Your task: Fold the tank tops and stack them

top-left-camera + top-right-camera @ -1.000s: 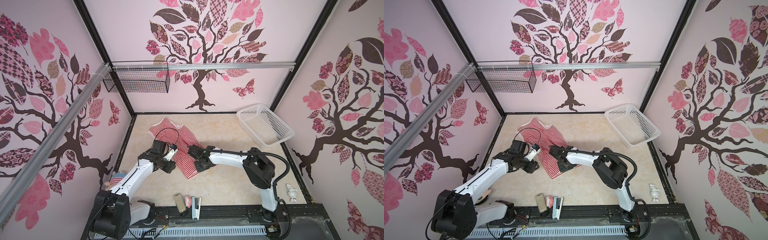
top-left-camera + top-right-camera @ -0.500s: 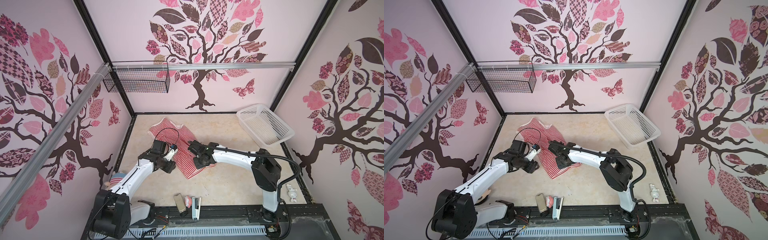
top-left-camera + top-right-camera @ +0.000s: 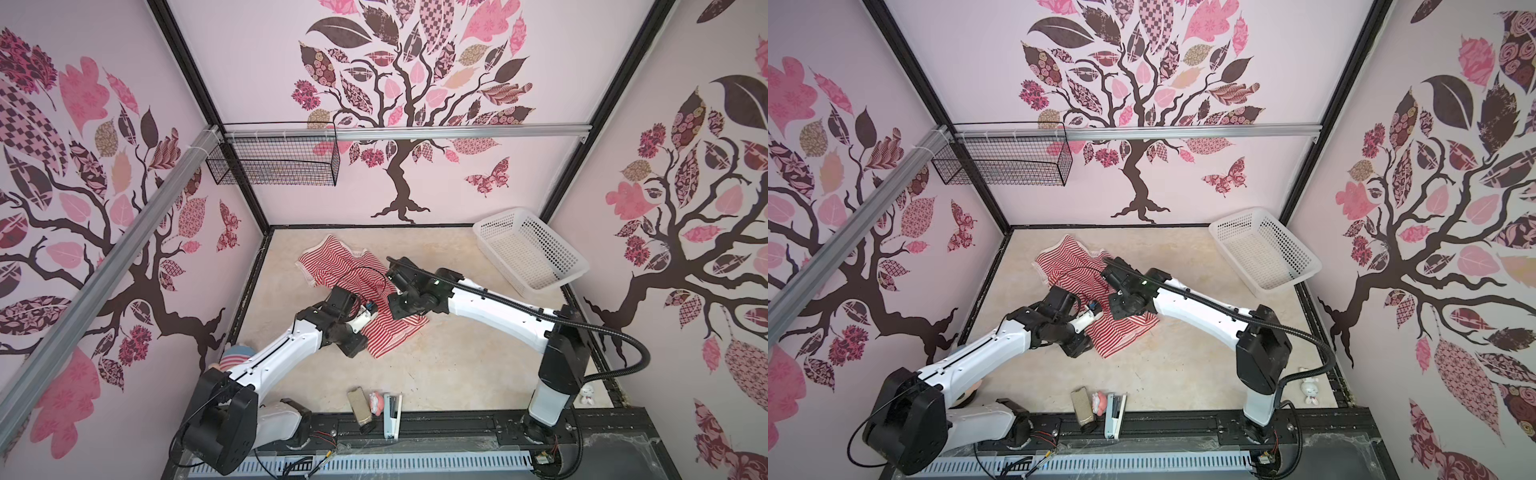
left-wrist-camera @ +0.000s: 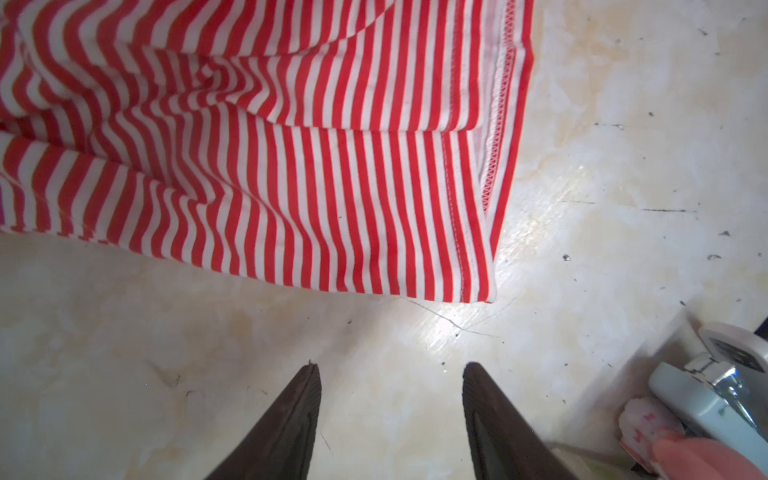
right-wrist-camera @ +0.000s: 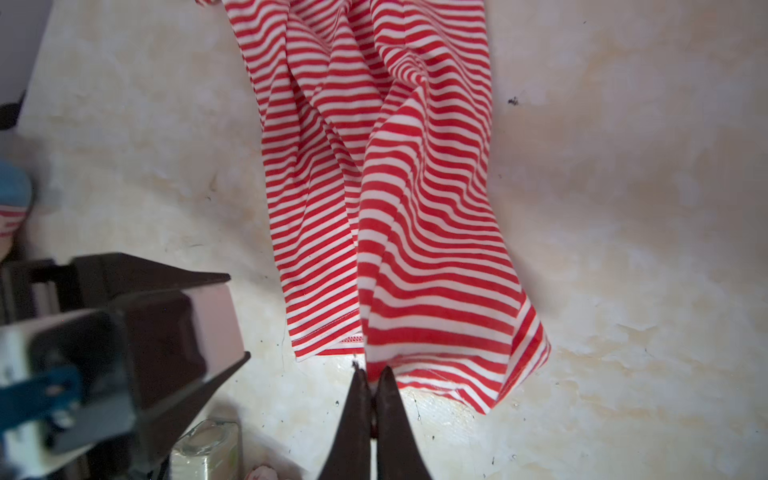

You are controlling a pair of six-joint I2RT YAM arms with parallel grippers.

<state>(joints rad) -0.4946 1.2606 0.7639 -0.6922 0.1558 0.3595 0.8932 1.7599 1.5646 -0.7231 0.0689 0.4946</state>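
The job is near its start, as I judge it. Only one tank top [image 3: 357, 286] is in sight, lying rumpled on the table [image 3: 457, 361] left of the middle, its shoulder end toward the back wall and its hem toward the arms. In both top views it is creased and partly bunched, not squared into any fold, and there is no stack anywhere. The white basket [image 3: 528, 257] at the back right has no cloth in it.

The right gripper [image 5: 375, 372] has its jaws pressed together on the hem edge, and the cloth [image 5: 415, 232] rises in a ridge to the tips, so it looks pinched and slightly lifted there. The left gripper [image 4: 390, 368] has its jaws apart over bare table, just short of the hem corner [image 4: 478, 286], touching nothing.

What is left, by my reckoning: a hold on the second corner, spreading the top flat, the folds themselves, then the stacking, if other tops turn up.

As for writing, I can read none: no label shows on the tank top, and the small clutter at the front edge is too small to make out.
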